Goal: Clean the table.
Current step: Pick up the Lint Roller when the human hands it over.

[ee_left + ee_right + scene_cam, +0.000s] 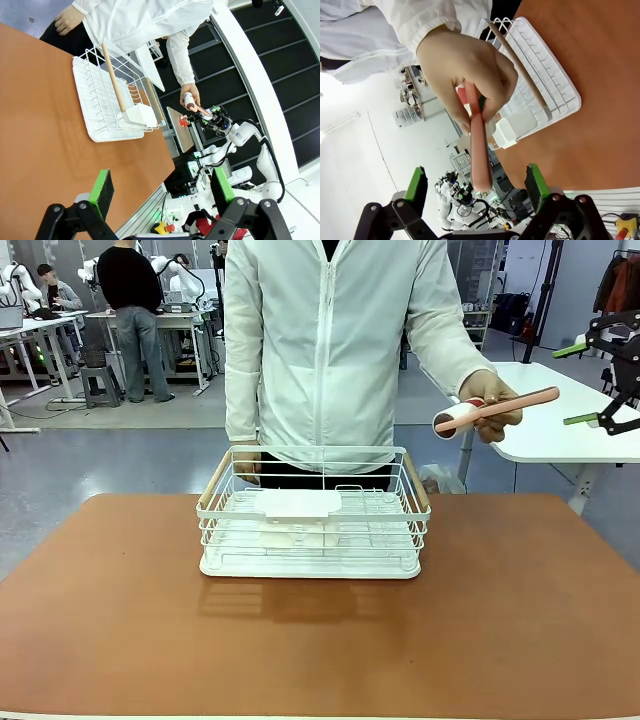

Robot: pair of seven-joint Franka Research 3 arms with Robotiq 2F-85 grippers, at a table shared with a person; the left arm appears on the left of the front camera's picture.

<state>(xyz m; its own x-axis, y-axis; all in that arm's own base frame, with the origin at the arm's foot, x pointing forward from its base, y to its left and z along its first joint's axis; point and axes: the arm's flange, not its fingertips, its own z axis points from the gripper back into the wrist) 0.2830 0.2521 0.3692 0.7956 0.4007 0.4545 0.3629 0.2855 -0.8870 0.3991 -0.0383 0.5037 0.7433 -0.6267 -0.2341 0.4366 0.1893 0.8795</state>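
Both grippers stand wide open and empty: the left gripper (161, 187) hovers over the brown table (520, 620), and the right gripper (577, 385) faces the pink-handled lint roller (520, 401) that the person's hand (490, 390) holds out past the table's far right corner. Best, I judge, to advance straight, centre the handle's free end between the pads, and close well clear of the person's fingers.

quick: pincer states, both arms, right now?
Left pincer: open, empty.
Right pincer: open, gripping nothing; lint roller handle just ahead of it.
Person's hand: holding the lint roller.
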